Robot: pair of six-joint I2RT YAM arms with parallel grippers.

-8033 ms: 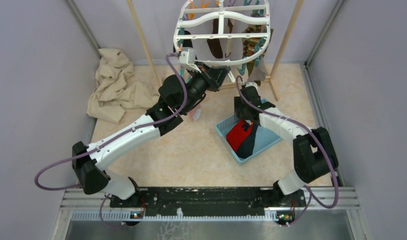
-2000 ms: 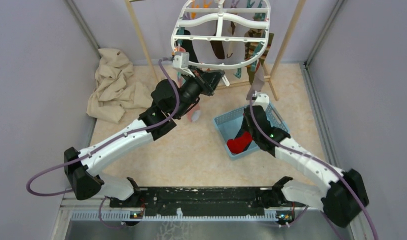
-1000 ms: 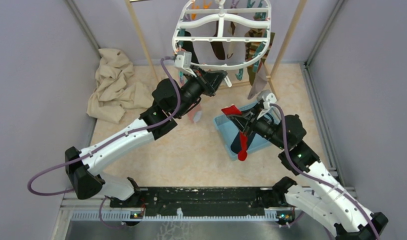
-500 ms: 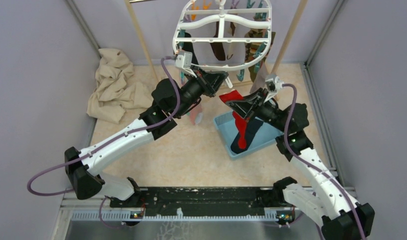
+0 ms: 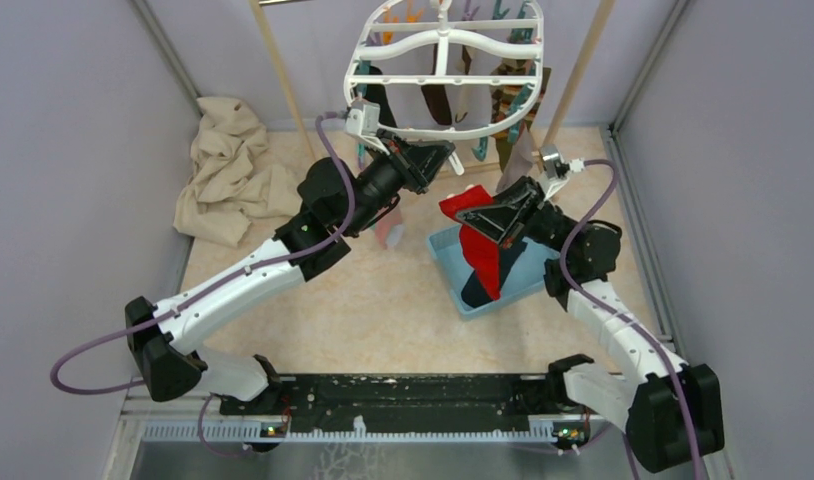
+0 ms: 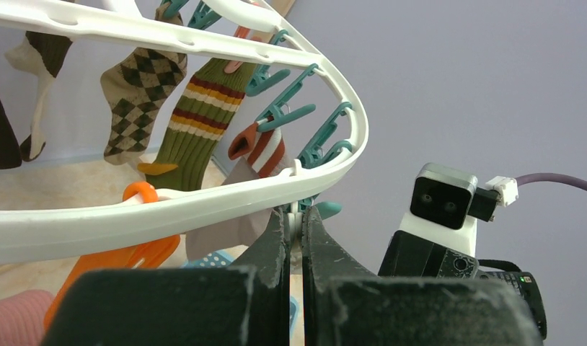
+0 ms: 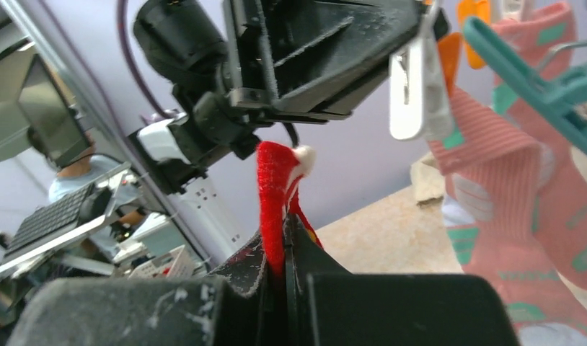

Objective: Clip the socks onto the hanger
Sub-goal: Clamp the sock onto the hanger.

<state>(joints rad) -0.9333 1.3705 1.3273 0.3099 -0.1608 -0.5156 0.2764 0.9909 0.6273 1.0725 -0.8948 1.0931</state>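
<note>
The white oval hanger (image 5: 383, 72) hangs at the back, with teal and orange pegs along its rim (image 6: 168, 216). My left gripper (image 5: 443, 153) is shut on a white peg (image 7: 413, 94) just under the near rim; in the left wrist view the jaws (image 6: 296, 220) pinch its tab. My right gripper (image 5: 480, 213) is shut on the red sock (image 5: 480, 250), which hangs down over the basket, its top edge (image 7: 276, 180) poking up just below the left gripper. The dark sock (image 5: 471, 292) lies in the basket, mostly hidden behind the red sock.
A blue basket (image 5: 445, 250) sits on the floor under the right gripper. Argyle, striped and brown socks (image 6: 197, 115) and pink-teal ones (image 7: 507, 180) hang from the frame. A beige cloth heap (image 5: 228, 170) lies back left. Wooden rack poles (image 5: 283, 80) flank the hanger.
My right arm has lifted the red sock out of the basket and carried it up and back toward the left gripper. The left gripper has stayed at the rim.
</note>
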